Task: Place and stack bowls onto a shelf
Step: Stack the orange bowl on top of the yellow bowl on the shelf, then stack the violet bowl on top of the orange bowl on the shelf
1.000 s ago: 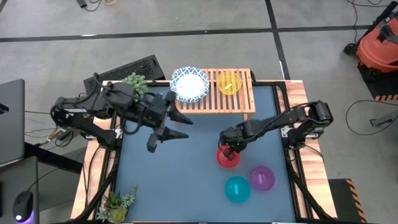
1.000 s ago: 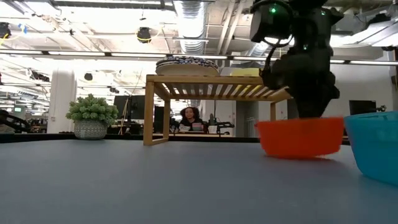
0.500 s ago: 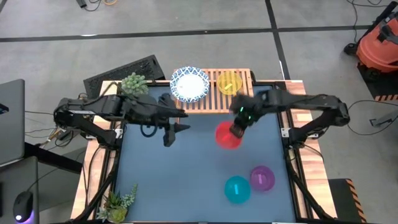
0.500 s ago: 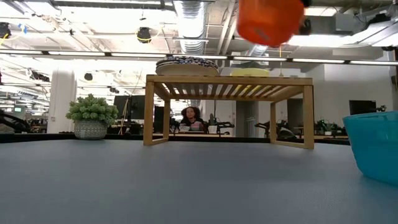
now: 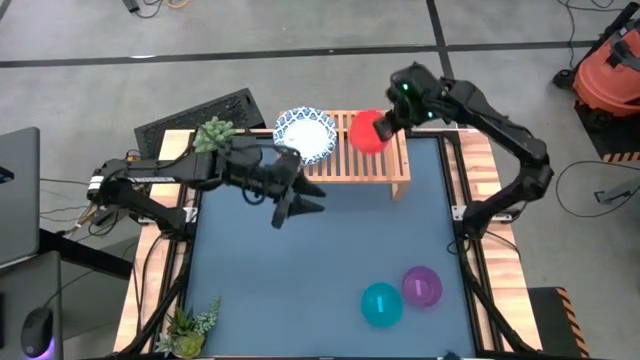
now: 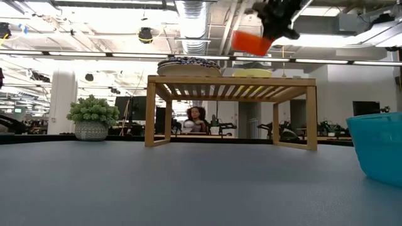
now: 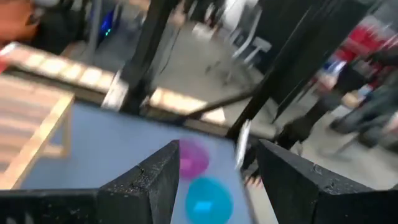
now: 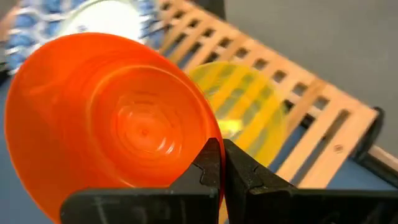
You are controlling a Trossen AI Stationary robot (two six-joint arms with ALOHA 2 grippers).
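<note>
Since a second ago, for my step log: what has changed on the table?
The right gripper, shut on the red bowl, lifted it off the tabletop and carried it over the yellow bowl on the shelf. The left gripper, open, shifted slightly toward the shelf. The white bowl, purple bowl and teal bowl stayed put.

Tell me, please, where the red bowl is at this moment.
The red bowl is held in the air by the right gripper, above the shelf, over the yellow bowl and right of the white bowl in the high view.
</note>
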